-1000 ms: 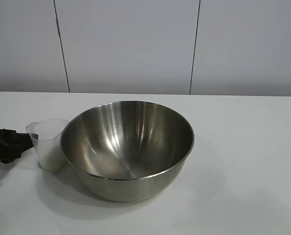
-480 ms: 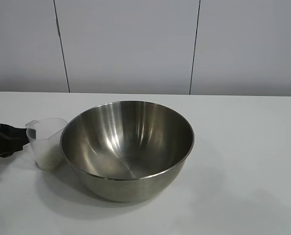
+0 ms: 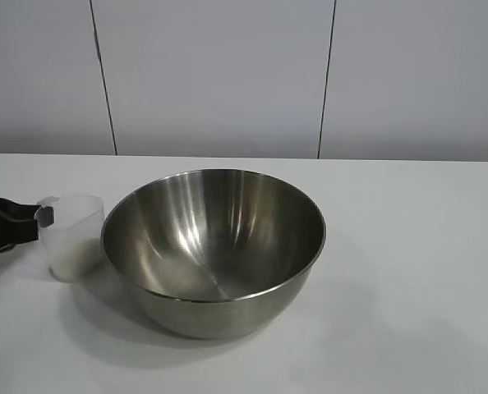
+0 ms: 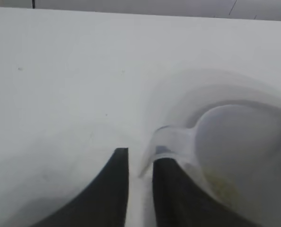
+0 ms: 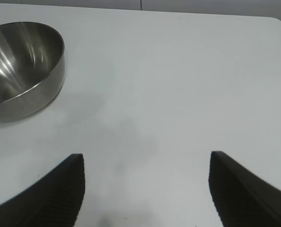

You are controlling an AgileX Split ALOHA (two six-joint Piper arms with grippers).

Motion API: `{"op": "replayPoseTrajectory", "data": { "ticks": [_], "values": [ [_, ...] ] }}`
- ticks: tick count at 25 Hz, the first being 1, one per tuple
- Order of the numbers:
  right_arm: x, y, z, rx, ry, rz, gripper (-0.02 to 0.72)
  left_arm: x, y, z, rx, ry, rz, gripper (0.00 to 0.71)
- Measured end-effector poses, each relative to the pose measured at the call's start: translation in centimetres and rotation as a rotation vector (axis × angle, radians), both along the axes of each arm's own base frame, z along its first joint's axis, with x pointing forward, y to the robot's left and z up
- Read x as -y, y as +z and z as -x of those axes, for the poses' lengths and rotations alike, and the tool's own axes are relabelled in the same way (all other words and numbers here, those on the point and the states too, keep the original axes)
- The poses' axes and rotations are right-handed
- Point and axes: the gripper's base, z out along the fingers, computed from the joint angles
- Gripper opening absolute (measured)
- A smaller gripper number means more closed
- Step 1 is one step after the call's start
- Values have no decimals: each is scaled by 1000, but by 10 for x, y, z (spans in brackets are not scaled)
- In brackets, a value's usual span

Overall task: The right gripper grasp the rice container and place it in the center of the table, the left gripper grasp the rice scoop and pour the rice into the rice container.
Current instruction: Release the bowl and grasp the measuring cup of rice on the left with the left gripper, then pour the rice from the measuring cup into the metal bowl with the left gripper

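Note:
The rice container (image 3: 214,246), a large steel bowl, stands at the middle of the table (image 3: 408,271) and looks empty. The rice scoop (image 3: 71,238), a clear plastic cup, stands upright just left of the bowl, close to its wall, with rice (image 3: 70,264) in its bottom. My left gripper (image 3: 32,223) reaches in from the left edge and is shut on the scoop's tab handle. In the left wrist view the gripper (image 4: 140,153) has the tab (image 4: 165,141) at its tips, with the cup (image 4: 235,151) beyond. My right gripper (image 5: 147,156) is open over bare table, the bowl (image 5: 22,61) far off.
A pale panelled wall (image 3: 227,74) runs behind the table's back edge. White tabletop stretches right of the bowl and in front of it.
The scoop and my left gripper have moved left together, away from the bowl's wall, and the scoop now stands upright. The bowl has not moved.

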Motion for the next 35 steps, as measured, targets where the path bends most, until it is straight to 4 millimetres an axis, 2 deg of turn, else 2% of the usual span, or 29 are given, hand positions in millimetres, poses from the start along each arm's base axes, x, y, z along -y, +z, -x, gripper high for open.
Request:
{"op": "replayPoseTrajectory", "data": {
  "ticks": [3,10,21,24,26,29,35],
  "values": [
    [0,0,0,0,0,0,503,0,11,-1,35,-9,0,13],
    [0,0,0,0,0,0,503,1,25,-2,71,-6,14,10],
    [0,0,0,1,0,0,503,2,95,5,272,-48,-72,10],
    [0,0,0,1,0,0,503,17,116,15,314,-112,-118,10],
    [0,0,0,1,0,0,503,34,128,24,333,-170,-155,10],
    [0,0,0,1,0,0,503,61,138,38,347,-242,-238,10],
    [0,0,0,1,0,0,503,96,144,53,403,-231,-396,9]
  ]
}}
